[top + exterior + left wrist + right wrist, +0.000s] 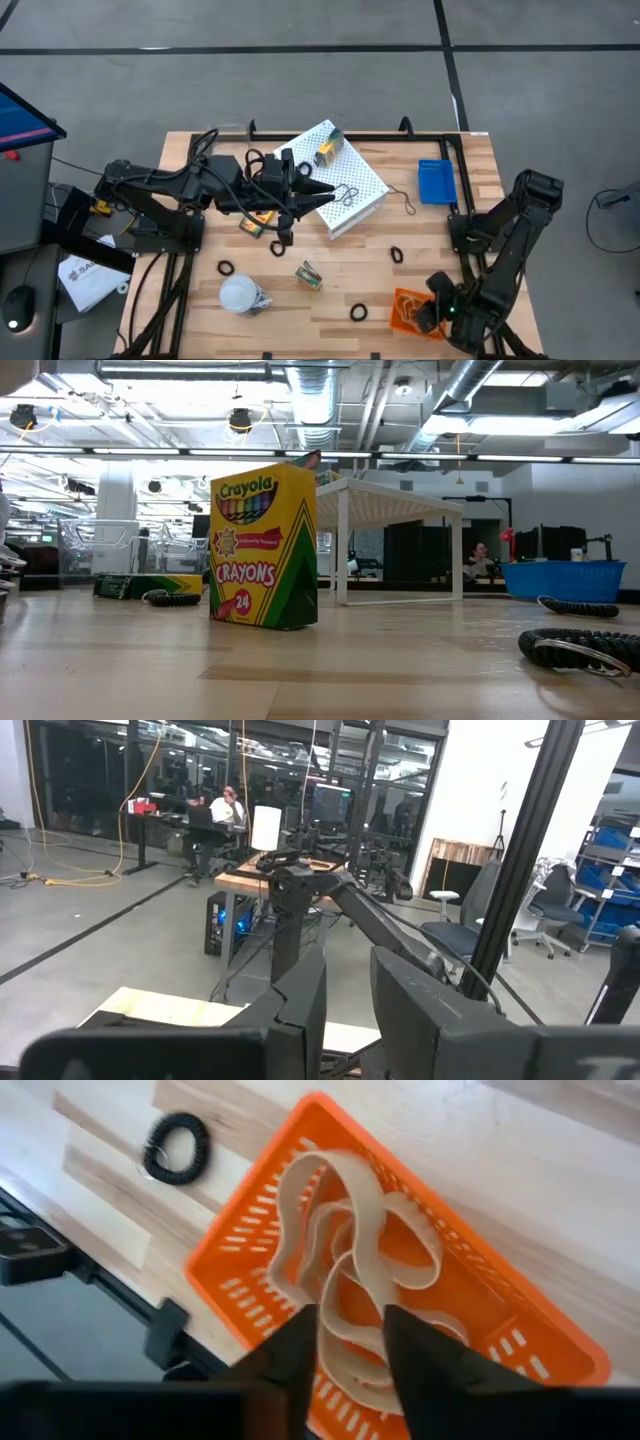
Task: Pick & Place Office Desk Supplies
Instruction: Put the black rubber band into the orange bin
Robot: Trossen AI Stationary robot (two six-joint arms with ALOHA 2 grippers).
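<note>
The right gripper hangs over the orange basket at the worktop's front right corner, fingers slightly parted around tan rubber-band loops lying inside, not clamped.

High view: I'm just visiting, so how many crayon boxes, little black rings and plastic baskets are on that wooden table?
yellow-and-green cardboard crayon boxes: 3
small black rings on the bare wood: 4
plastic mesh baskets, one orange, one blue: 2
Total: 9
</note>
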